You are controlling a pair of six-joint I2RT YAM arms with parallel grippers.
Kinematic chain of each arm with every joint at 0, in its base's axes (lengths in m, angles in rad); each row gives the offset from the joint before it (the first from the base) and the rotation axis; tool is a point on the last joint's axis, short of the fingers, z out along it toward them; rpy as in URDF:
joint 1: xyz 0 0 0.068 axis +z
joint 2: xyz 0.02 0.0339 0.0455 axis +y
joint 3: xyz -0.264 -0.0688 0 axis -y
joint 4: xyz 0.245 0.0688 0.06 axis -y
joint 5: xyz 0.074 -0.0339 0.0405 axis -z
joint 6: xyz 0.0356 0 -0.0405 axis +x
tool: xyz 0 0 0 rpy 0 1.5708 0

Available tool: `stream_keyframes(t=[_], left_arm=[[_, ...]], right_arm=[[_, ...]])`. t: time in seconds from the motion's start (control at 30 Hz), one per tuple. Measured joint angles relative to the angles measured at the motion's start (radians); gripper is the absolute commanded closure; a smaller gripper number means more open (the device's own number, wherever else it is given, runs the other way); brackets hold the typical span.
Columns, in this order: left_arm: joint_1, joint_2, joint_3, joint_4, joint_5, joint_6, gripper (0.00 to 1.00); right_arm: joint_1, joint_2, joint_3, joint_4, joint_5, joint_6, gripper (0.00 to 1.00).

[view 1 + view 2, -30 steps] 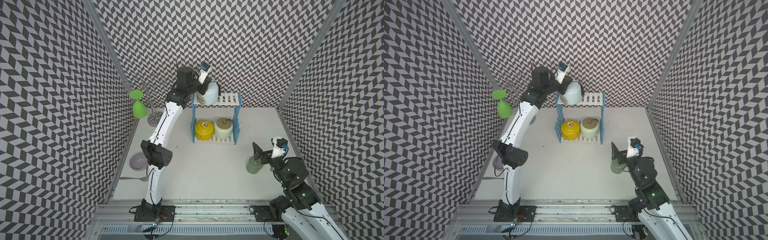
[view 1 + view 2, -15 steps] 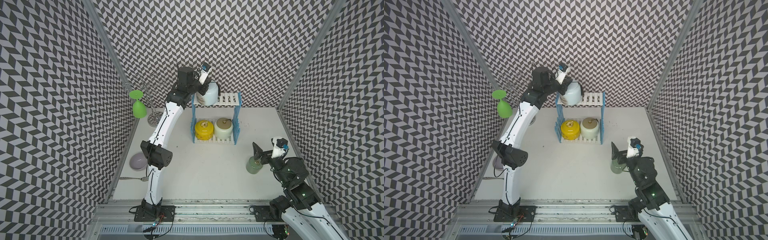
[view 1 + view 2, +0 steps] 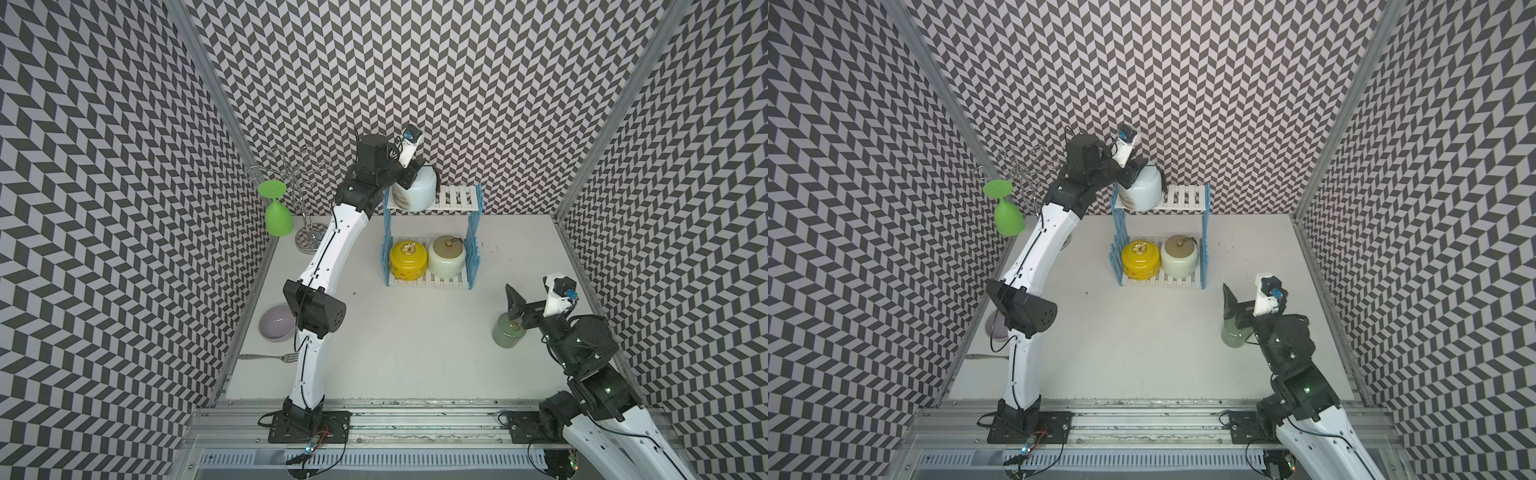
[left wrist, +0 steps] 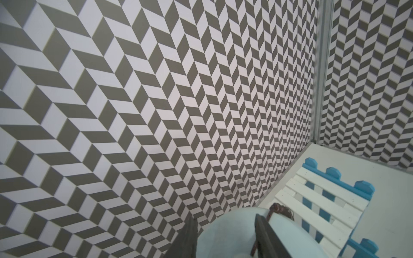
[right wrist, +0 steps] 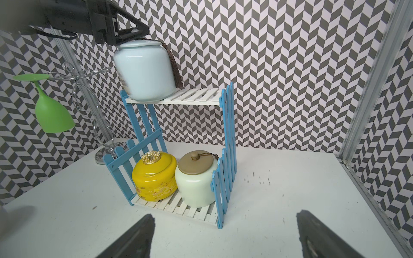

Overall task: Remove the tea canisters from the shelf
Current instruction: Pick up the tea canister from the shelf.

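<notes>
Jaws of my right gripper [image 5: 224, 214] gape wide as before, by the sage green canister [image 3: 505, 334] at lower right; glossy yellow canister [image 3: 408, 261] and cream canister [image 3: 446, 262] squat on the slatted shelf [image 3: 457, 198]; upper centre, my left gripper [image 4: 225, 216] straddles the pale blue canister [image 3: 417, 193], grip I cannot tell

Shelf [image 3: 455, 198] at rear centre of the tabletop [image 3: 415, 365], close to the back wall. Upper tier: upper canister [image 3: 417, 193] at the left end, left tool [image 3: 409, 176] on top of its lid. Lower tier: lower-left canister [image 3: 408, 261] and lower-right canister [image 3: 446, 262] side by side, close together. Loose canister [image 3: 504, 334] on the tabletop, right of and in front of the shelf, well apart; right tool [image 3: 517, 307] just above it. Stand [image 3: 307, 240] in the rear left corner, goblet [image 3: 277, 217] hanging from its left side. Bowl [image 3: 274, 325] at the left edge, beside the left arm's elbow; fork [image 3: 270, 356] just in front of the bowl
</notes>
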Motion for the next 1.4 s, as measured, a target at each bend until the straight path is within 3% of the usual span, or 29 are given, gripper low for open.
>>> stream_keyframes(t=[0.17,0.33,0.5,1.4], left_arm=[[0.0,0.005,0.002,0.0,0.012,0.002,0.7],[-0.004,0.008,0.007,-0.01,0.024,0.004,0.76],[-0.004,0.008,0.018,-0.038,0.041,0.017,1.0],[-0.007,-0.045,-0.014,0.017,0.047,0.038,1.0]], right_arm=[[0.0,0.0,0.0,0.0,0.0,-0.002,0.0],[0.0,0.0,0.0,0.0,0.001,-0.002,0.0],[0.0,0.0,0.0,0.0,0.003,-0.002,0.0],[0.0,0.0,-0.002,0.0,0.008,-0.002,0.0]])
